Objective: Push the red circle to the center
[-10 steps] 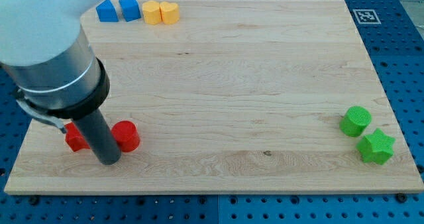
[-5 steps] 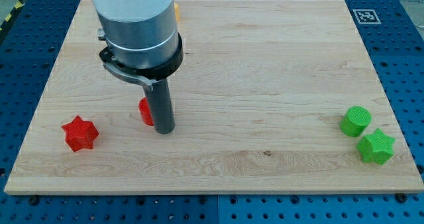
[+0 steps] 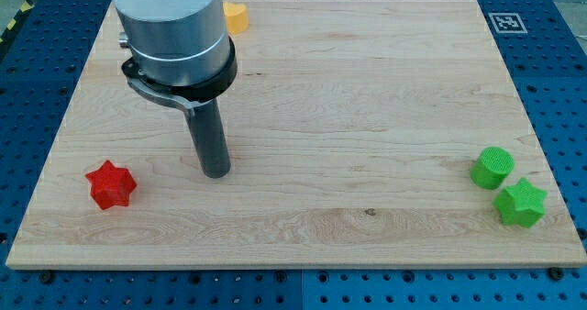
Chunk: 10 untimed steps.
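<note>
Where the red circle lies from our tip: we cannot tell, for no red circle shows anywhere on the surface [image 3: 367,90]. The only likely hiding place is behind the rod [image 3: 209,140] or under the wide arm body [image 3: 170,26] above it, and that is our guess, not something seen.
Tip: our tip [image 3: 215,175] stands on the surface in the view's left half, a little below mid-height, with bare wood around it on every side that shows.
Pincer: this arm carries none. It ends in a plain rod, so nothing is apart, together or clamped.
Centre: we judge it lies to the view's right of the tip and slightly toward the view's top.
Coming move: if the circle sits just behind the rod, the tip is on the bottom side of it and would have to come round to its left before pushing right. Until the circle shows, we cannot fix the push line.
Look of the circle: hidden, so nothing to report on its face or edge.
Red star [image 3: 111,183]: near the view's left edge, well apart from the tip, and not to be mistaken for the target.
Others: a yellow block [image 3: 236,16] peeks out at the top beside the arm. A green circle [image 3: 492,167] and a green star [image 3: 521,203] sit far right, just beside each other.
Risk: pushing blind could send the circle off line.
</note>
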Tool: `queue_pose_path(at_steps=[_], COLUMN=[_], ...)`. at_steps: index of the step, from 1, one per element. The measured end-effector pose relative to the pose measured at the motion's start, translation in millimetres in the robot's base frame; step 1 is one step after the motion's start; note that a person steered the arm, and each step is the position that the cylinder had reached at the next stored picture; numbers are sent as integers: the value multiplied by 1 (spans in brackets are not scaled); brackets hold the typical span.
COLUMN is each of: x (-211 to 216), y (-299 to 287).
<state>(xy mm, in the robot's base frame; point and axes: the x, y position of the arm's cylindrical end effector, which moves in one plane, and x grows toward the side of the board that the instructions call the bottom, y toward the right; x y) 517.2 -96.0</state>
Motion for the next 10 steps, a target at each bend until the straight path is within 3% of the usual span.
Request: queue_pose_path(at_steps=[3,6,10], x=[-3,-88,-110], y=[-11,-48,28])
